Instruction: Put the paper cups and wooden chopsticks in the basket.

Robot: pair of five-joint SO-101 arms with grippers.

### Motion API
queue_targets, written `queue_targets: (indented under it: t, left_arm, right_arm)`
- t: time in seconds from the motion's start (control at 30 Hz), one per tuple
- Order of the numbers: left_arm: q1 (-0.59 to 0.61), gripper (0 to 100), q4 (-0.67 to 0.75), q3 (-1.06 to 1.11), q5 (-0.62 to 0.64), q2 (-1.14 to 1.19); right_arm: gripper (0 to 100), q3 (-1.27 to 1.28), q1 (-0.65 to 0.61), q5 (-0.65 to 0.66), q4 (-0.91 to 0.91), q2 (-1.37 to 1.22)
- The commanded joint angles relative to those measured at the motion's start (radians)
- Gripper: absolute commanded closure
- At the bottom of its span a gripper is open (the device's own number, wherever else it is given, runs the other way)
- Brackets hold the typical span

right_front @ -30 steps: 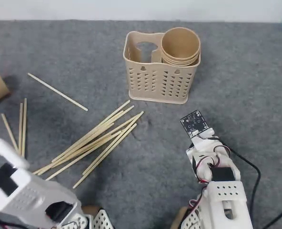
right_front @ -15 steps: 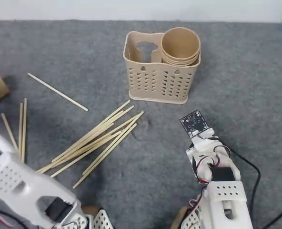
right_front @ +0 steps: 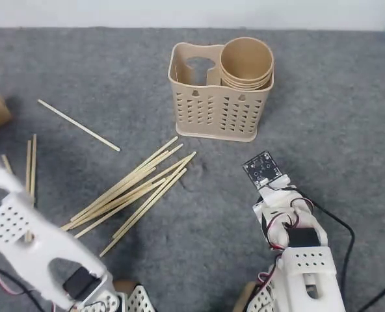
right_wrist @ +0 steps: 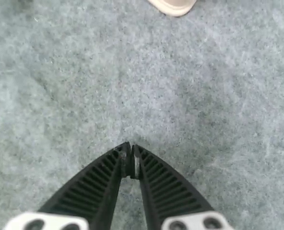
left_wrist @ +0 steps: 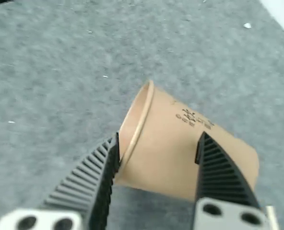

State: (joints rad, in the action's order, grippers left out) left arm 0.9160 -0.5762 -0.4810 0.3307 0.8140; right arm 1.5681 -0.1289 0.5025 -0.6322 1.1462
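The loose paper cup [left_wrist: 180, 143] lies on its side on the grey mat [left_wrist: 46, 57] at the table's far left, well apart from the basket [right_front: 218, 110]. My left gripper [left_wrist: 159, 140] is part open above it, one finger at the rim. I judge that closing here could crush the thin wall or squirt the cup away, since it rolls freely, while my right gripper [right_wrist: 131, 160] sits pinched shut over the mat. The small dark print on the cup's side is too small to read.
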Motion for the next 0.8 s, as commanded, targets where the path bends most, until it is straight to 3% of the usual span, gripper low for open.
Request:
queue_targets:
  t: [0.0, 0.2, 0.43, 0.63, 0.77]
  left_arm:
    - [-0.032, 75, 0.0, -0.048, 0.052, -0.021]
    - [-0.072, 76, -0.005, -0.047, 0.064, -0.025]
    - [-0.107, 99, -0.005, -0.051, -0.002, -0.026]
    - [-0.124, 99, -0.012, -0.073, 0.011, -0.026]
    - [-0.124, 99, -0.103, -0.153, 0.021, -0.026]
  right_arm:
    - [99.1, -0.008, -0.005, 0.017, -0.015, 0.033]
    - [99.1, -0.009, -0.005, 0.017, -0.015, 0.033]
    - [99.1, -0.009, -0.005, 0.017, -0.018, 0.033]
    - [99.1, -0.009, -0.005, 0.017, -0.018, 0.033]
    - [99.1, -0.009, -0.005, 0.017, -0.015, 0.033]
